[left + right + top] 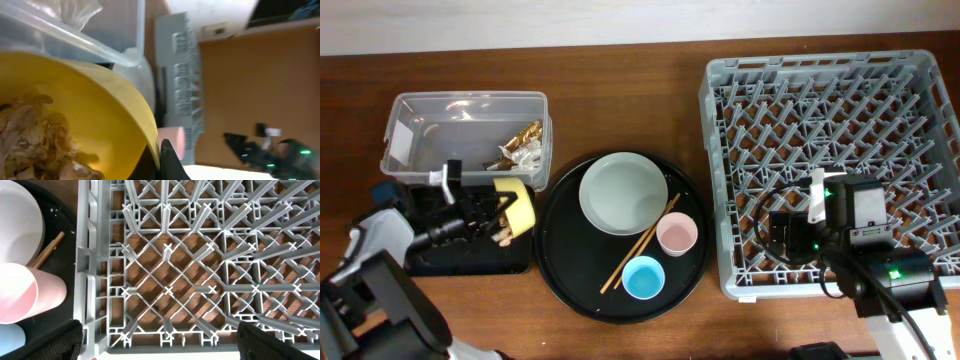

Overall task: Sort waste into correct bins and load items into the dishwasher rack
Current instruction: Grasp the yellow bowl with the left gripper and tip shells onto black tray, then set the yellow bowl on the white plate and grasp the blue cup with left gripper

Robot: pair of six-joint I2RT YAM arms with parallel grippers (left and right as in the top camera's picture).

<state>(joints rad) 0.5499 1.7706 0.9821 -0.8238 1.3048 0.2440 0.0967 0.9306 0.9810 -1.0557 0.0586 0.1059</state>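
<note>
Over at the left tool (492,212), the fingers are clamped on the rim of the yellow bowl (518,203). The bowl is tipped up on its side, hanging just above the shallow black tray (470,258) that sits right under the tool. From the left wrist cam you can see the brownish food scraps (35,140) are sitting inside the bowl, piled against the low side.

Just past the tool's tip is the clear tub (465,97), with the gold foil wrapper (527,133) lying in the corner nearest the bowl.

Off to the far side of the bowl from the tool is the big round black tray (565,270). It carries the grey-green plate (623,192), the chopsticks (640,243) leaning off the plate's edge, the pink cup (677,234) and the blue cup (643,277).

The right tool (160,345) has its fingers spread wide with nothing between them. It hovers over the near-left corner of the dishwasher rack (710,150), looking straight down at the pegs and the desk (620,70) showing through the grid. The pink cup is just to that tool's left, outside the rack wall. No dishes show in the parts of the rack that are in view.
</note>
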